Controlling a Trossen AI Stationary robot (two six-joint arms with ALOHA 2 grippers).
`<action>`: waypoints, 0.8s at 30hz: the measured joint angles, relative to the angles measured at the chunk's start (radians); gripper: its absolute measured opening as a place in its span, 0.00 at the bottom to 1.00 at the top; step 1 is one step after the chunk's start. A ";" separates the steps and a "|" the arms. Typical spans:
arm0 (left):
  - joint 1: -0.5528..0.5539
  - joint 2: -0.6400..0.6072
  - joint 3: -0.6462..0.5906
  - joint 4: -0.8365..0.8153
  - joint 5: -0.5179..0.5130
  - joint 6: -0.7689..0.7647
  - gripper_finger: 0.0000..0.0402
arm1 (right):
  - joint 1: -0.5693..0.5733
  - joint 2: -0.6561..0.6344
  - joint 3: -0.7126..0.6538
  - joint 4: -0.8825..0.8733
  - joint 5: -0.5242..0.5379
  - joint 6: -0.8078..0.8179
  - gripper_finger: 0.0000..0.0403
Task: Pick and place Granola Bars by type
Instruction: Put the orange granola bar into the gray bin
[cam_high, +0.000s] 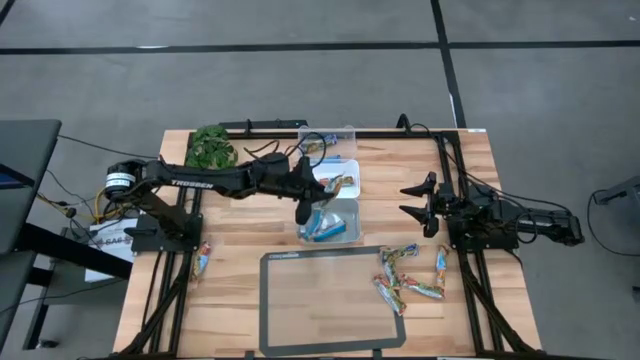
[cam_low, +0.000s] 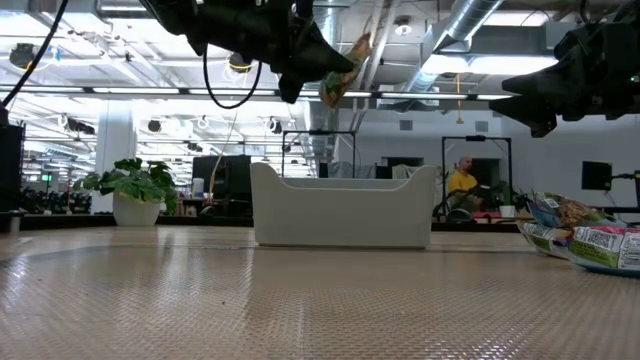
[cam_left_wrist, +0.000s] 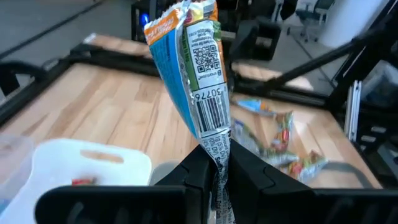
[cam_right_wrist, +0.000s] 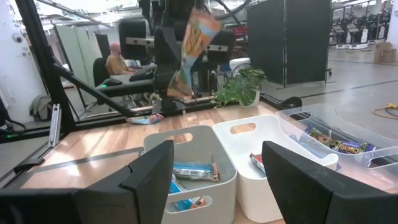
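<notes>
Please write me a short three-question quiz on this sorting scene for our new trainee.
1. True or false: the left gripper is shut on a wrapped bar.
2. Multiple choice: in the high view, the pile of loose bars lies (A) near the plant, (B) on the right arm's side beside the dark-framed mat, (C) inside a white bin.
3. Fill in: the right gripper waits with its fingers ____.

Key: 1 true; 2 B; 3 open.
</notes>
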 joint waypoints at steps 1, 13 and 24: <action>-0.004 0.008 0.000 -0.005 0.002 0.000 0.08 | 0.000 0.000 0.000 0.000 0.000 0.000 0.59; -0.054 0.157 -0.001 -0.104 0.014 0.019 0.08 | 0.000 0.000 0.000 0.000 0.000 0.000 0.59; -0.066 0.224 -0.001 -0.208 0.049 0.023 0.12 | 0.000 0.000 0.000 0.000 0.000 0.000 0.59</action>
